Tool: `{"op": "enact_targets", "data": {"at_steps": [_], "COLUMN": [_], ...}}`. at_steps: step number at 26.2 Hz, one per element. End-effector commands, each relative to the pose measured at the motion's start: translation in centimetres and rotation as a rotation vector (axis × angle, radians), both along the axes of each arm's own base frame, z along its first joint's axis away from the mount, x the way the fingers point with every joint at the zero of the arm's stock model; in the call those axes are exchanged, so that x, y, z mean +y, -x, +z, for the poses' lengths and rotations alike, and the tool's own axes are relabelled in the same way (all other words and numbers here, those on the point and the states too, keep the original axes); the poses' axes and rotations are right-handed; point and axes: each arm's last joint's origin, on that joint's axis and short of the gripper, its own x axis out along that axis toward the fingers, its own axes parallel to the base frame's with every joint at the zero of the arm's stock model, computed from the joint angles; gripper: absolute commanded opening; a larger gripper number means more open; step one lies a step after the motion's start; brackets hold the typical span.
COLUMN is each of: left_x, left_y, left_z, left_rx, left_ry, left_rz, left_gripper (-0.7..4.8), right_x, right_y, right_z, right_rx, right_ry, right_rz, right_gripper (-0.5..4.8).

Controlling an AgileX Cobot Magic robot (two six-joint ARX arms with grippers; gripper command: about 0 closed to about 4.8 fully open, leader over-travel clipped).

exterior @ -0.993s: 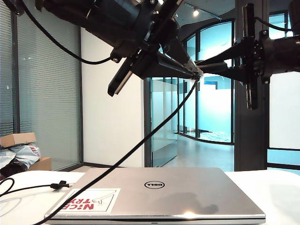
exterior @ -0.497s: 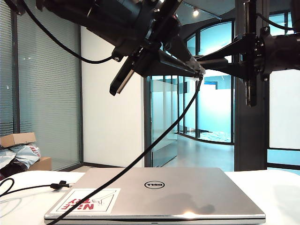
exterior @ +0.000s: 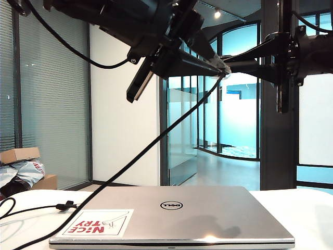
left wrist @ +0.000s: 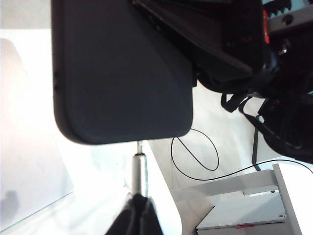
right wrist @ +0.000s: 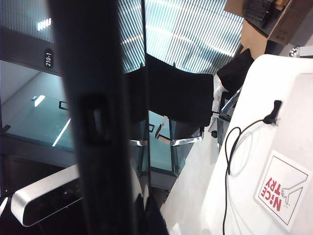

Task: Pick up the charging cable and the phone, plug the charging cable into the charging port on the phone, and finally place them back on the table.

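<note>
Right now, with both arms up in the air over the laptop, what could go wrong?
The silver plug, pinched by the left gripper, meets the bottom edge of the phone held in the right gripper; slightly off line, it could scrape or bend. The charging cable hangs taut toward the table, so a tug could pull the plug loose. If the phone slips, it falls onto the laptop.
</note>
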Motion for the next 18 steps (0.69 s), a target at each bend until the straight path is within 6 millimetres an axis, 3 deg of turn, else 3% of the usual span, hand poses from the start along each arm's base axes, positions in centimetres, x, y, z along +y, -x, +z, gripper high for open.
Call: {"op": "enact_targets", "data": {"at_steps": [1,18], "left_x": [-0.1,-0.3], "left_y": [0.0,-0.1], "left_z": [0.6,1.2], "left_rx": [-0.023,0.006], "left_ry": [0.036,0.133], "left_rz": [-0.001,0.022], "left_gripper": [-0.07,-0.07], "right_x": [0.0,0.0], "right_y": [0.0,0.0], "right_z": [0.8,1.9], "right_rx": [-0.05,-0.084], "right_ry": [-0.009,-0.056], "right_rz": [-0.011,-0.033], "right_gripper": [-0.04,-0.04]}}
